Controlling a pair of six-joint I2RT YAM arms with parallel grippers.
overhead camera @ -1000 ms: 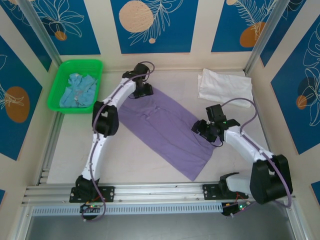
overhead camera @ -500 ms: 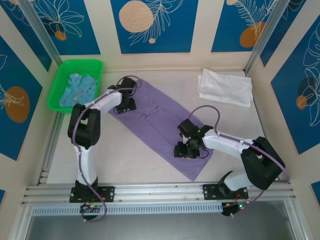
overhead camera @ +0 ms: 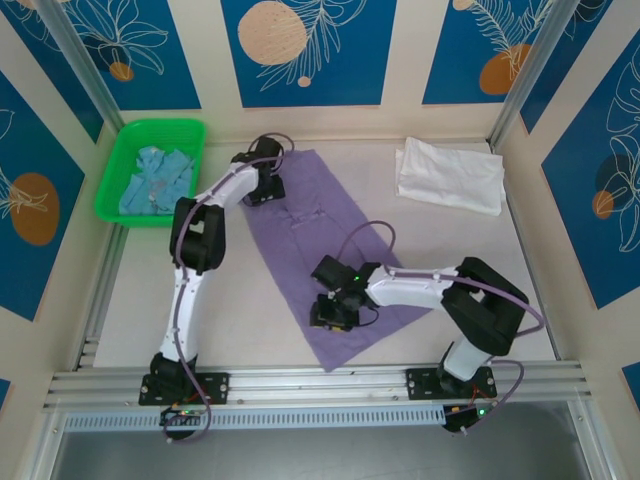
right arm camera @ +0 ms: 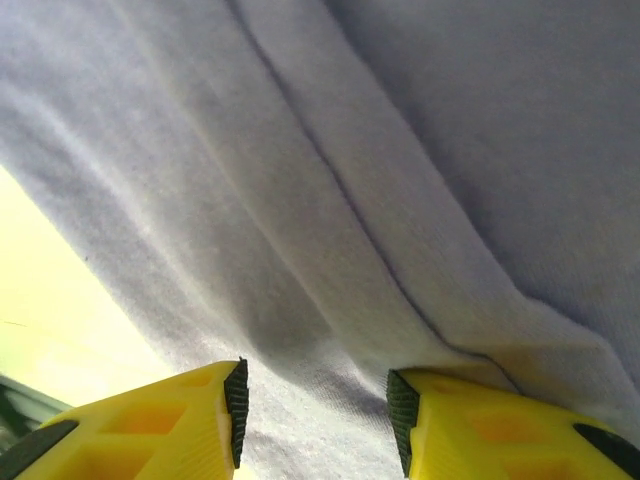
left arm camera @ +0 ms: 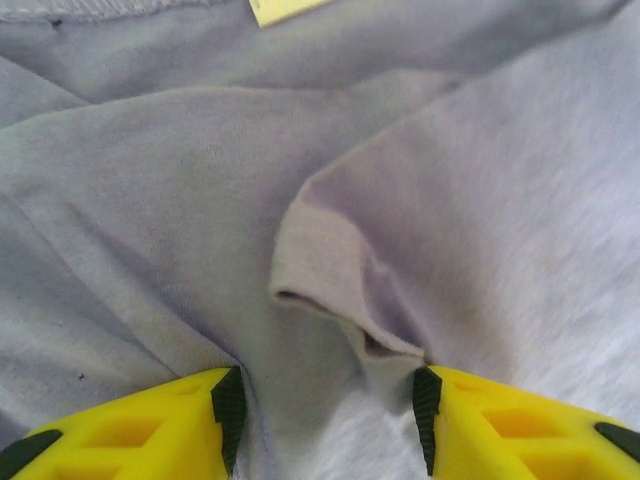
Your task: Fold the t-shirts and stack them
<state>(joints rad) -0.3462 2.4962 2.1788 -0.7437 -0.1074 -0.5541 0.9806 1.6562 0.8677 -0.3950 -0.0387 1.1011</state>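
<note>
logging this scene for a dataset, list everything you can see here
purple shirt: 1, lavender, spread slantwise mid-table
white shirt: 1, white, far right of the table
blue shirt: 1, light blue, crumpled in the basket
basket: 1, green, far left corner
table: 1, pale, under everything
wall panels: several, blue with orange circles, around the table
left end effector: 1, yellow fingers apart, on the purple shirt's far end
right end effector: 1, yellow fingers apart, on the purple shirt's near end
</note>
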